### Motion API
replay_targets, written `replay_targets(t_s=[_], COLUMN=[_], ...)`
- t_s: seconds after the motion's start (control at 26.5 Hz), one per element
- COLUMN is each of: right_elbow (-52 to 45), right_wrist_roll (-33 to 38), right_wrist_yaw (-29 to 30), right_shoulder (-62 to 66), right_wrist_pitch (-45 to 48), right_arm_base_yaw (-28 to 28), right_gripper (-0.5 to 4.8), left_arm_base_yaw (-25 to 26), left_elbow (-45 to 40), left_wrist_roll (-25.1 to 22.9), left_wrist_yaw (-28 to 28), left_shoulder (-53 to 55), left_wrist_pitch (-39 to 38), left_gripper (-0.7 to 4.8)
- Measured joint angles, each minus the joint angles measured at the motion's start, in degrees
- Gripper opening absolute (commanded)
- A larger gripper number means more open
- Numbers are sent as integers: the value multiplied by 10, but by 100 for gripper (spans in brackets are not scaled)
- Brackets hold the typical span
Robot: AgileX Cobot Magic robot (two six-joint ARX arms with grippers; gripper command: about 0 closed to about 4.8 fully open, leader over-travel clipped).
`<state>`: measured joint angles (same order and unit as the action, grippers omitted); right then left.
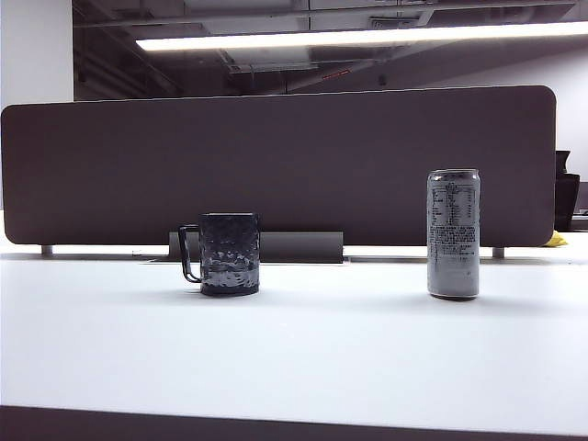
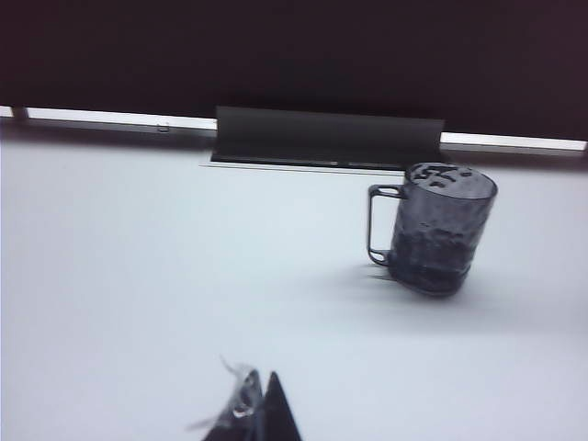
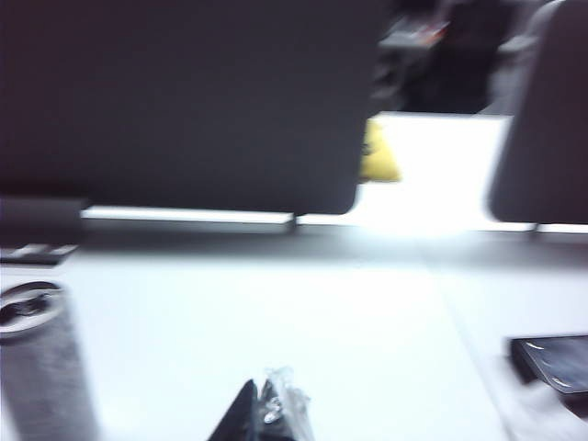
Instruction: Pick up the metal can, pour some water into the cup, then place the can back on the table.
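Note:
The tall silver metal can [image 1: 453, 233] stands upright on the white table [image 1: 322, 358] at the right, free of any gripper. The dark dimpled cup [image 1: 229, 254] stands at centre left, handle to its left. No arm shows in the exterior view. In the left wrist view my left gripper [image 2: 260, 390] is shut and empty over bare table, well short of the cup [image 2: 439, 228]. In the blurred right wrist view my right gripper [image 3: 264, 397] is shut with nothing in it, and the can [image 3: 41, 363] stands off to one side, apart from it.
A dark brown divider panel [image 1: 276, 165] runs across the back of the table, with a grey bracket [image 1: 299, 246] at its foot behind the cup. A yellow thing [image 3: 379, 154] lies past the divider's end. A flat black object [image 3: 551, 360] lies on the table in the right wrist view.

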<state>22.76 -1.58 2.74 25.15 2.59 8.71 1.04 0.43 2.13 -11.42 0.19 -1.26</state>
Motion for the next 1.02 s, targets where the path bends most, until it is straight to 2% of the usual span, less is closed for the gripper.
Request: replay_targets(t_s=[0.26, 0.57, 1.02], right_elbow=[-132, -216, -223], right_wrist_roll=[8, 42, 43], right_wrist_yaw=[-15, -15, -12], right_shoulder=[-148, -251, -250], right_wrist_pitch=[5, 6, -15], right_arm_base_yaw=[2, 2, -8], right_gripper=[-5, -5, -5], left_arm_base_yaw=[0, 0, 0], left_elbow=[0, 0, 0], left_wrist_roll=[0, 0, 0], left_wrist_yaw=[0, 0, 0], left_shoulder=[0, 0, 0], left_wrist_pitch=[0, 0, 0], left_gripper=[-5, -5, -5])
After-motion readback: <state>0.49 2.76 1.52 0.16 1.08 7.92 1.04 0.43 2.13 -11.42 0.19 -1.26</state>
